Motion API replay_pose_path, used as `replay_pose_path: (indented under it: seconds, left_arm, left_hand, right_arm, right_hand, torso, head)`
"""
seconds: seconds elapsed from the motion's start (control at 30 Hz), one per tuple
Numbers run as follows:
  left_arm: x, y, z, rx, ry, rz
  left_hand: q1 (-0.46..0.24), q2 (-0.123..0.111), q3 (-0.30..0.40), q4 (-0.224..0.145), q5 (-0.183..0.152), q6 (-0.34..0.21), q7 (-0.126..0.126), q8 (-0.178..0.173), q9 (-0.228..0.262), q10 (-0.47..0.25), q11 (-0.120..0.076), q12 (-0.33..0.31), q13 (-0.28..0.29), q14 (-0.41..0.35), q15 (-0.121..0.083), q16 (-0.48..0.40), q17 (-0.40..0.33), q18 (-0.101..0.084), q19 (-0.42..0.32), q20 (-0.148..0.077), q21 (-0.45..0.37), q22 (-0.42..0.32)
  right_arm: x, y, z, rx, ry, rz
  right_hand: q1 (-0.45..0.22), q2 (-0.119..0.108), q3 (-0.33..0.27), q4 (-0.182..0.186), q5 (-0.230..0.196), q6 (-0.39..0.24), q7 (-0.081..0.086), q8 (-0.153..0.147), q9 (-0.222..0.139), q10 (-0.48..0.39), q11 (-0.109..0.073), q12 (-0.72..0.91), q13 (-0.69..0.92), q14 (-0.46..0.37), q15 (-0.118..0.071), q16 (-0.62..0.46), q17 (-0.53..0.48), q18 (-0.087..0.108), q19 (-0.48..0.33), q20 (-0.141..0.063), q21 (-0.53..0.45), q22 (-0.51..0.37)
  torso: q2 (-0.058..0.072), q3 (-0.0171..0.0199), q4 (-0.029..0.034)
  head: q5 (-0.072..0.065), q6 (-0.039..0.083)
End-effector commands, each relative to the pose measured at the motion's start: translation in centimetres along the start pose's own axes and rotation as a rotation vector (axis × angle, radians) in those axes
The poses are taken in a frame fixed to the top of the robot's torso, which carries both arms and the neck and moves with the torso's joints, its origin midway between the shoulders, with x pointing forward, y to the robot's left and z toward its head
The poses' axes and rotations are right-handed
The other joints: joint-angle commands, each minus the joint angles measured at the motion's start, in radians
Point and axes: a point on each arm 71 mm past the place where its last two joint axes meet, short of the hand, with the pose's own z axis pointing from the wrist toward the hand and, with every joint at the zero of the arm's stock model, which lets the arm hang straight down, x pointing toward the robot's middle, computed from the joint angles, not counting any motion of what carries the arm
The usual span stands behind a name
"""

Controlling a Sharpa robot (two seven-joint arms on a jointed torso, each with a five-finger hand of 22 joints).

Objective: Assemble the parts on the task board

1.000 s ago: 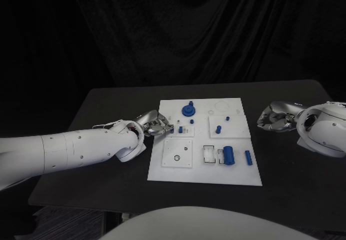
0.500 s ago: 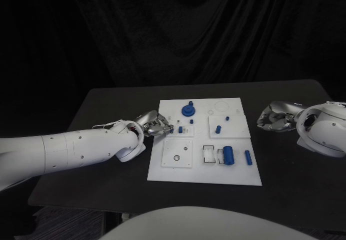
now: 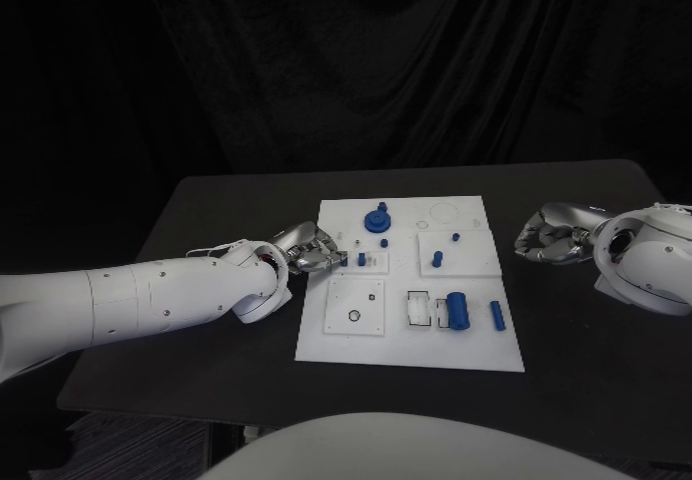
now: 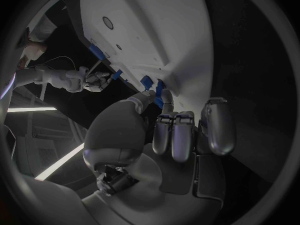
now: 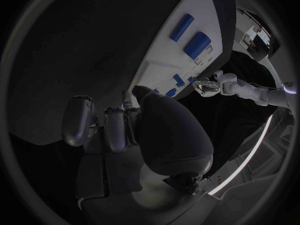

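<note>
The white task board (image 3: 411,340) lies mid-table. Standing or lying on it are a blue knob (image 3: 378,219), small blue pegs (image 3: 437,259), a thick blue cylinder (image 3: 457,310) and a slim blue bar (image 3: 496,314). My left hand (image 3: 310,250) is at the board's left edge. Its thumb and one fingertip (image 4: 167,96) reach to a small blue peg (image 3: 361,259) (image 4: 159,101), while its other fingers are curled in. Whether they pinch the peg is unclear. My right hand (image 3: 548,236) rests off the board's right edge, its fingers (image 5: 115,127) curled with nothing in them.
The black table (image 3: 216,210) ends just behind the board and a little in front of it. The board carries raised white square plates (image 3: 356,305) and a ring outline (image 3: 447,213) at its back right.
</note>
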Motion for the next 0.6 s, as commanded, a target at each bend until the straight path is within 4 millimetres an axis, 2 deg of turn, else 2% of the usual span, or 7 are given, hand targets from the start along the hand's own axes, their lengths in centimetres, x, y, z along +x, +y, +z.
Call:
replay_pose_path:
  seconds: [0.03, 0.23, 0.33, 0.43, 0.57, 0.6]
  left_arm:
    - [0.25, -0.06, 0.02, -0.002, 0.019, -0.001]
    - [0.33, -0.05, 0.03, -0.004, 0.025, -0.001]
    - [0.38, -0.09, 0.04, 0.000, 0.027, -0.001]
    - [0.43, -0.15, 0.03, 0.004, 0.030, -0.001]
    - [0.49, -0.20, 0.02, 0.010, 0.035, -0.001]
    - [0.51, -0.20, 0.02, 0.011, 0.036, -0.001]
  left_hand:
    - [0.009, 0.003, -0.003, 0.002, 0.004, -0.008, 0.002, 0.007, 0.021, 0.106, 0.000, -0.004, 0.263, 0.104, 0.003, 0.003, 0.263, -0.008, 0.010, -0.002, -0.005, 0.172]
    - [0.009, 0.003, -0.003, 0.002, 0.004, -0.008, 0.003, 0.007, 0.021, 0.106, 0.000, -0.004, 0.263, 0.104, 0.003, 0.003, 0.263, -0.008, 0.010, -0.002, -0.008, 0.171]
    - [0.005, 0.001, -0.009, 0.009, -0.011, -0.011, 0.005, 0.006, 0.020, 0.106, 0.002, -0.004, 0.263, 0.104, 0.004, 0.003, 0.263, -0.008, 0.009, -0.001, -0.008, 0.171]
    - [-0.014, 0.000, -0.032, 0.036, -0.063, -0.011, 0.008, 0.007, 0.019, 0.106, 0.005, -0.004, 0.263, 0.104, 0.007, 0.003, 0.263, -0.008, 0.008, 0.001, -0.010, 0.171]
    - [-0.053, -0.006, -0.097, 0.098, -0.159, -0.008, 0.014, 0.006, 0.016, 0.106, 0.010, -0.004, 0.263, 0.104, 0.012, 0.003, 0.263, -0.008, 0.008, 0.006, -0.011, 0.171]
    - [-0.057, -0.007, -0.106, 0.106, -0.168, -0.008, 0.014, 0.006, 0.016, 0.106, 0.011, -0.004, 0.263, 0.104, 0.012, 0.003, 0.263, -0.008, 0.008, 0.006, -0.010, 0.171]
  right_arm:
    - [0.05, -0.06, 0.00, 0.013, 0.002, 0.000]
    - [0.06, -0.05, 0.00, 0.014, 0.004, -0.001]
    - [0.07, -0.05, -0.01, 0.014, 0.004, -0.001]
    - [0.07, -0.05, 0.00, 0.014, 0.005, -0.001]
    - [0.08, -0.04, 0.00, 0.014, 0.005, -0.001]
    - [0.08, -0.04, 0.00, 0.014, 0.005, -0.001]
  right_hand:
    - [0.004, -0.007, 0.008, -0.001, 0.005, -0.004, 0.000, -0.005, -0.001, -0.004, -0.001, -0.004, 0.062, 0.026, -0.008, -0.003, -0.001, 0.011, -0.008, 0.001, -0.006, 0.155]
    - [0.004, -0.007, 0.008, -0.001, 0.005, -0.004, 0.000, -0.005, -0.001, -0.004, -0.001, -0.004, 0.062, 0.026, -0.008, -0.003, -0.001, 0.011, -0.008, 0.001, -0.006, 0.155]
    - [0.004, -0.007, 0.008, -0.001, 0.005, -0.004, 0.000, -0.005, -0.001, -0.004, -0.001, -0.004, 0.062, 0.026, -0.008, -0.003, -0.001, 0.011, -0.008, 0.001, -0.006, 0.155]
    - [0.004, -0.007, 0.008, -0.001, 0.005, -0.004, 0.000, -0.005, -0.001, -0.004, -0.001, -0.004, 0.062, 0.026, -0.008, -0.003, -0.001, 0.011, -0.008, 0.001, -0.006, 0.155]
    - [0.003, -0.006, 0.008, 0.000, 0.005, -0.003, -0.001, -0.004, -0.001, -0.004, 0.000, -0.005, 0.061, 0.025, -0.008, -0.004, -0.002, 0.011, -0.008, 0.000, -0.008, 0.154]
    - [0.003, -0.006, 0.008, 0.000, 0.005, -0.003, -0.001, -0.004, -0.001, -0.004, 0.000, -0.005, 0.061, 0.025, -0.008, -0.004, -0.002, 0.011, -0.008, 0.000, -0.008, 0.154]
  torso:
    - [0.000, 0.0001, 0.0004]
    - [0.000, 0.0001, -0.0001]
    - [0.000, 0.0000, -0.0002]
    - [0.000, 0.0000, 0.0000]
    - [-0.001, 0.0003, 0.0000]
    - [0.000, 0.0004, 0.0000]
  head:
    - [0.001, 0.000]
    - [0.002, 0.000]
    - [0.004, 0.000]
    - [0.004, 0.000]
    - [0.005, 0.000]
    - [0.005, 0.000]
